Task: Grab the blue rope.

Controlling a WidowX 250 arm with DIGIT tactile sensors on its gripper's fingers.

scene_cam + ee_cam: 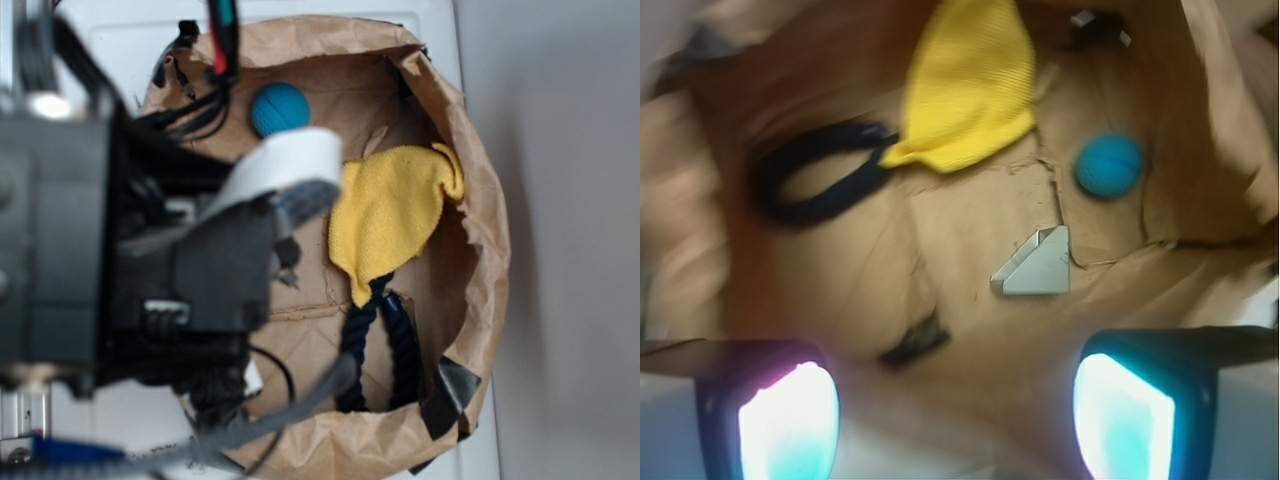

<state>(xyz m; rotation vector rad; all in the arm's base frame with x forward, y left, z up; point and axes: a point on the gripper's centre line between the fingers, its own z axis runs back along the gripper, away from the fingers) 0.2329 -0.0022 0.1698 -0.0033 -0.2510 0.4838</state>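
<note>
The blue rope (380, 345) is a thick, dark navy loop of two strands lying on the floor of the brown paper bag (490, 230). Its upper end is tucked under the yellow cloth (390, 215). In the wrist view the rope (820, 175) lies at the upper left, well away from my gripper (955, 400). The gripper is open, its two fingers (790, 420) spread wide above bare paper with nothing between them. In the exterior view my blurred arm (150, 250) covers the bag's left side and hides the jaws.
A light-blue ball (280, 108) rests at the bag's far side, seen at the right in the wrist view (1110, 165). A folded grey tape piece (1035, 265) lies on the bag floor. Dark tape (450, 390) patches the crumpled rim, which stands up all around.
</note>
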